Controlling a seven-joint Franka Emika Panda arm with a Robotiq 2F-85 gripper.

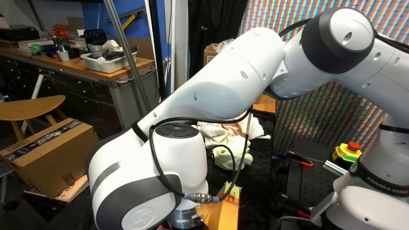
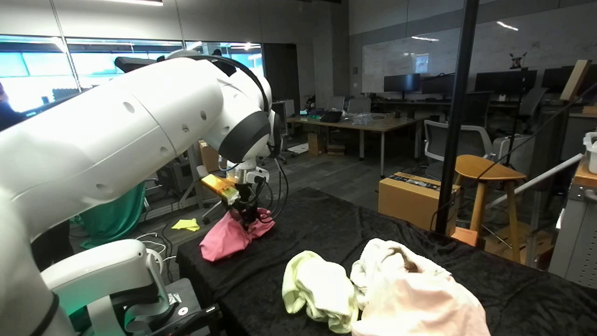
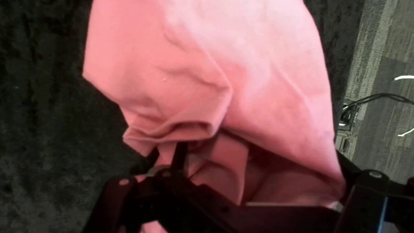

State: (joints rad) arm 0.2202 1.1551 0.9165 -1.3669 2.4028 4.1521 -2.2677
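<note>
A crumpled pink cloth (image 2: pixel 228 235) lies on the black-covered table and fills much of the wrist view (image 3: pixel 207 74). My gripper (image 2: pixel 247 217) points down into the pink cloth. In the wrist view its fingers stand wide apart, one at the left and one at the right, with pink folds between them. The cloth hides the fingertips. A yellow-green cloth (image 2: pixel 319 289) lies apart from the gripper, beside a larger pale pink and white cloth pile (image 2: pixel 415 294). In an exterior view the arm hides the gripper, while the yellow-green cloth (image 1: pixel 231 153) shows beyond it.
The black table cover (image 2: pixel 326 224) reaches the table edge close to the pink cloth. An orange-yellow block (image 2: pixel 219 185) is fixed at the wrist. A black pole (image 2: pixel 454 121) and a cardboard box (image 2: pixel 406 200) stand beyond the table. Cables hang by the wrist.
</note>
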